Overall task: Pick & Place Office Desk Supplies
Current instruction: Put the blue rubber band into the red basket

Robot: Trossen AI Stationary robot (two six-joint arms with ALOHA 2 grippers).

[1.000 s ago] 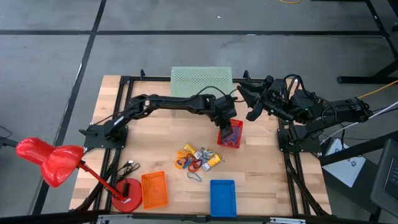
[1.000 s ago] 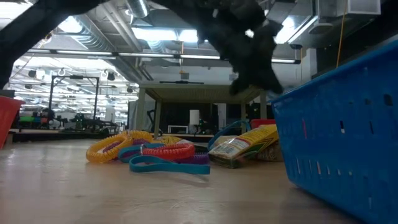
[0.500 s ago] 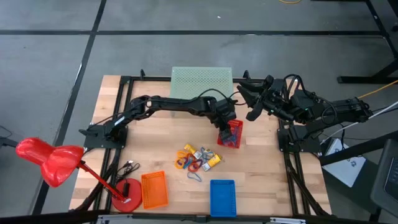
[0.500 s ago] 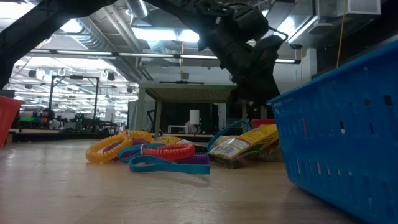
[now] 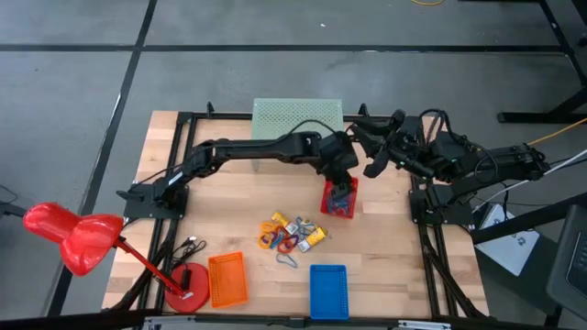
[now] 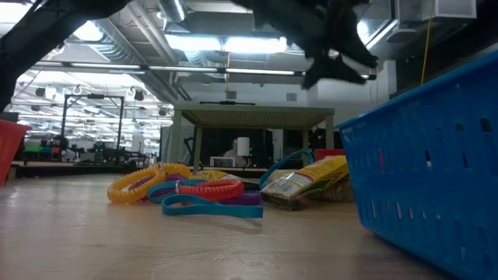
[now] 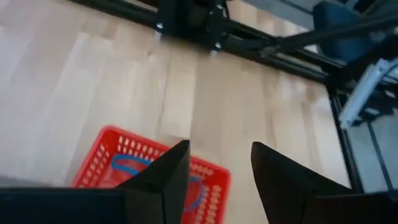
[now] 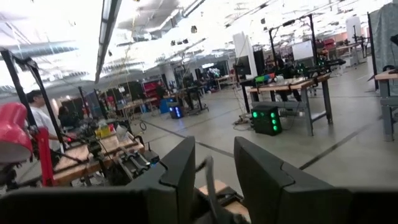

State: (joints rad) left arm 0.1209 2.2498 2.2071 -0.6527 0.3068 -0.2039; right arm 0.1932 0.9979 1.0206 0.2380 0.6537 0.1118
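We see the left gripper above the red basket at frame centre, fingers parted and empty; 1 blue loop lies inside. The remaining supplies sit lower left of it (nearer the left arm). The right gripper waits upper right, fingers parted, empty.

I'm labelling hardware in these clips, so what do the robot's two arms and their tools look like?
Both arms are dark, near-black jointed links on black frame mounts. The left arm is slim, with a thin black cable looping along it. The right arm is bulkier, with bundled black cables. Each tool, left tool and right tool, has two flat, dark, tapered fingers.
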